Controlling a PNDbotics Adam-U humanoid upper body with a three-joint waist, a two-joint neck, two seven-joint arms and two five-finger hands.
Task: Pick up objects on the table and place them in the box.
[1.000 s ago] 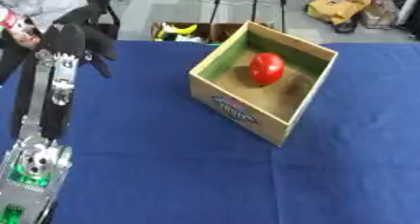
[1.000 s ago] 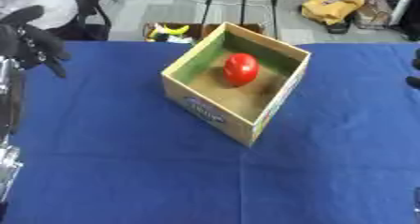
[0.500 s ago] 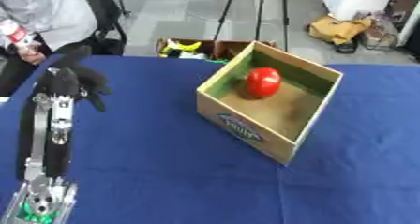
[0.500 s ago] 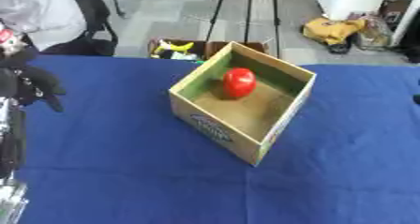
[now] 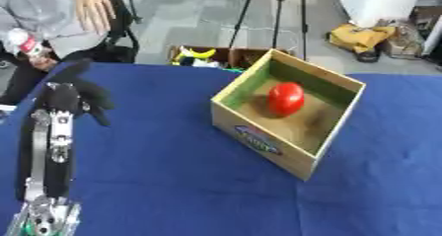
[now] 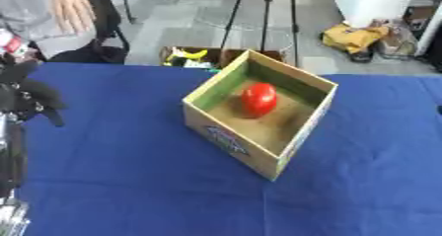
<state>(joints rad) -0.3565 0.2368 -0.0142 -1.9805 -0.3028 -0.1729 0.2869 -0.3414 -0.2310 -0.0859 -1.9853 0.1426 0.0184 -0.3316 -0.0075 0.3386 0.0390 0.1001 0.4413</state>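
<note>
My left hand (image 5: 73, 99) hangs over the blue counter (image 5: 172, 180) with its fingers (image 5: 96, 112) spread upward and holding nothing, while the red object (image 5: 286, 98) already lies inside the box (image 5: 289, 112), well off to the right of them. My right hand is out of view. The risk I judge: nothing loose lies near my fingers, so a blind sweep could shove the box.

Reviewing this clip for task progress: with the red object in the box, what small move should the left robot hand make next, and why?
Probably hold or draw back. The round red object already lies inside the open cardboard box, and no loose item shows on the blue tablecloth. The left robot hand, black, hangs over the table's left side holding nothing. The right robot hand is out of view.
</note>
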